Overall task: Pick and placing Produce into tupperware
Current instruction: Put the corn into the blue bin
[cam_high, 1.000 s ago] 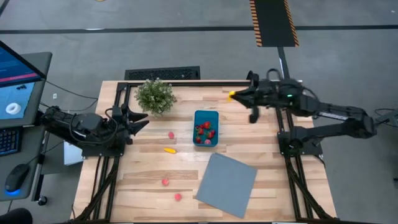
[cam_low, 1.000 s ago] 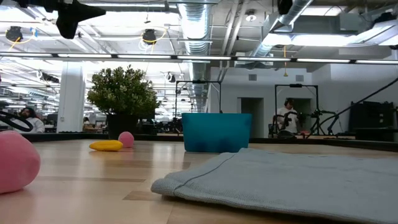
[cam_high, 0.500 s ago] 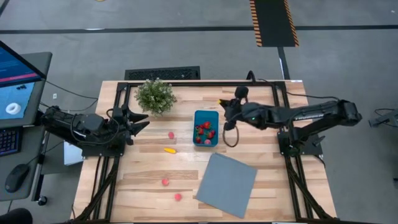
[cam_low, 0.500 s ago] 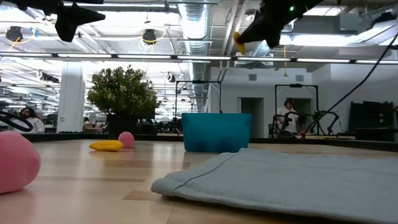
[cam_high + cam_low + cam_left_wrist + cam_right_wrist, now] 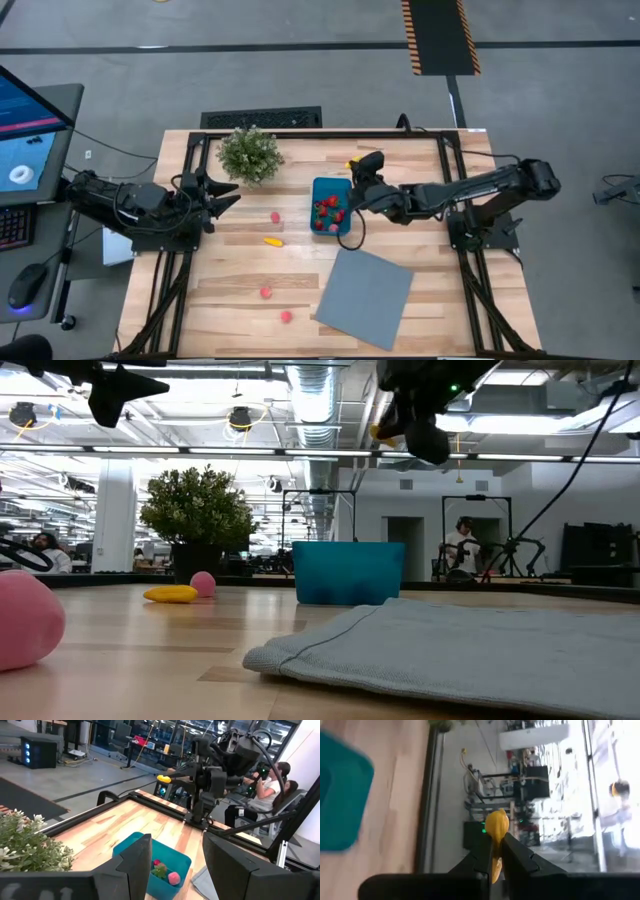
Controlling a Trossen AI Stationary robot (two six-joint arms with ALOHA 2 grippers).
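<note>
The teal tub (image 5: 332,206) stands mid-table with several red and pink pieces inside; it also shows in the low view (image 5: 348,572) and the left wrist view (image 5: 150,863). My right gripper (image 5: 357,168) is high above the table, just beyond the tub's far right corner, shut on a yellow-orange piece (image 5: 496,826). My left gripper (image 5: 228,195) waits open and empty at the table's left edge. On the wood lie a pink piece (image 5: 275,217), a yellow piece (image 5: 272,241) and two red-pink pieces (image 5: 266,292) (image 5: 286,316). My right gripper pinches the yellow-orange piece between its two fingers (image 5: 516,851). The piece's lower part (image 5: 495,855) is between the fingers and its rounded end (image 5: 496,820) sticks out past the fingertips. It is lifted clear, high above the table (image 5: 380,431).
A bushy green potted plant (image 5: 250,153) stands at the far left of the tub. A flat grey-blue sheet (image 5: 365,295) lies at the near right. A black frame (image 5: 300,133) runs along the table's edges. People sit in the room beyond.
My right gripper has gone toward the table's left edge, from the far right corner to just beside the tub, still shut on the yellow-orange piece and coming lower, though still high above the table. Its arm has stretched out across the table.
</note>
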